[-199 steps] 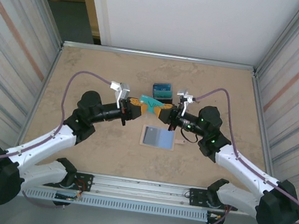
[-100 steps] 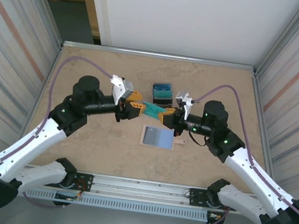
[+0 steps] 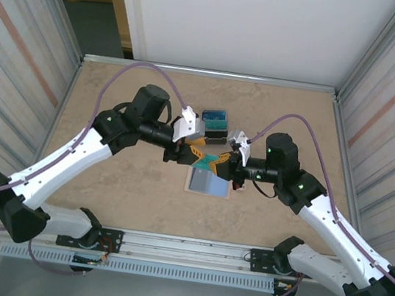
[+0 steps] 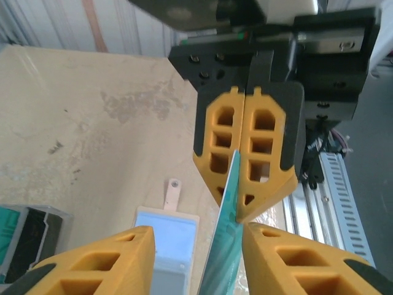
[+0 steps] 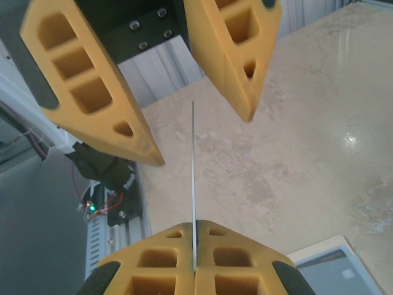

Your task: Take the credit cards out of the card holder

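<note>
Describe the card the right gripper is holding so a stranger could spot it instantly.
Start at the middle of the tan table, where a flat blue-grey holder lies. Just over it, the right gripper pinches a thin teal card. Unlike the teal stack in the dark tray behind, it is single and held off the table.

Tabletop: beige stone-patterned tabletop (image 3: 117, 91), bordered by a thin metal rim.
Back: plain white flat panel (image 3: 253, 22), upright behind the far edge.
Sides: grey corrugated metal walls (image 3: 18, 54), left and right.
Front: perforated silver rail (image 3: 179, 272) along the near edge.
</note>
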